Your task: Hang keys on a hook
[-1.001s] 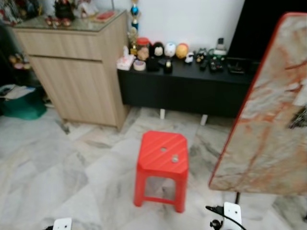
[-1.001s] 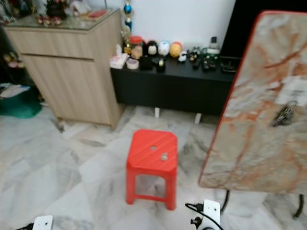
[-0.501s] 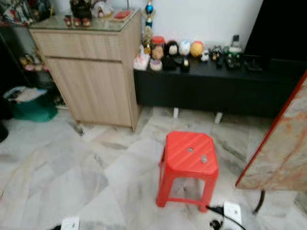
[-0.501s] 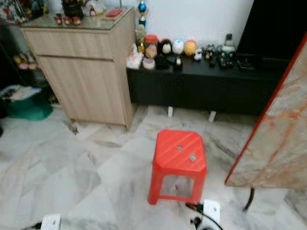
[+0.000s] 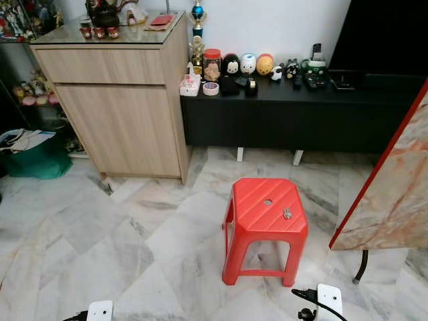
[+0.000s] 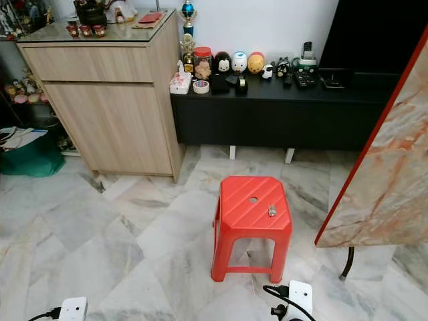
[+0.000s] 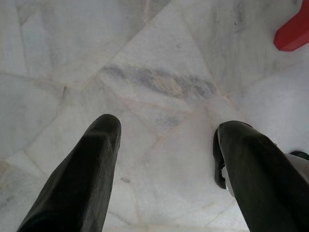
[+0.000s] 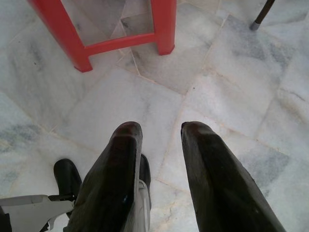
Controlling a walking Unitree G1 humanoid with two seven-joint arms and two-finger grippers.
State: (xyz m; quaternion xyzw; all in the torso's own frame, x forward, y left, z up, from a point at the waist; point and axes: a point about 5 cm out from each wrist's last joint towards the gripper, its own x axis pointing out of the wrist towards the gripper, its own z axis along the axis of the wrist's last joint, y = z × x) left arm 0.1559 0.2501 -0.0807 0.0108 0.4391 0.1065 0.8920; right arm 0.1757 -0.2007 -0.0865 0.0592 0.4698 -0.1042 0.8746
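Left eye view showed the keys (image 5: 287, 213) lying on the red stool (image 5: 257, 221), untouched. Both arms hung idle over the marble floor (image 5: 100, 234), left hand (image 7: 166, 130) spread wide, right hand (image 8: 157, 130) slightly parted, empty. Judged step: approach; next, reach down and grasp.

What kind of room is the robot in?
Probably a home living room: a marble-tiled floor, a wooden cabinet beside a low black TV bench lined with small toy figures, and a red plastic stool.
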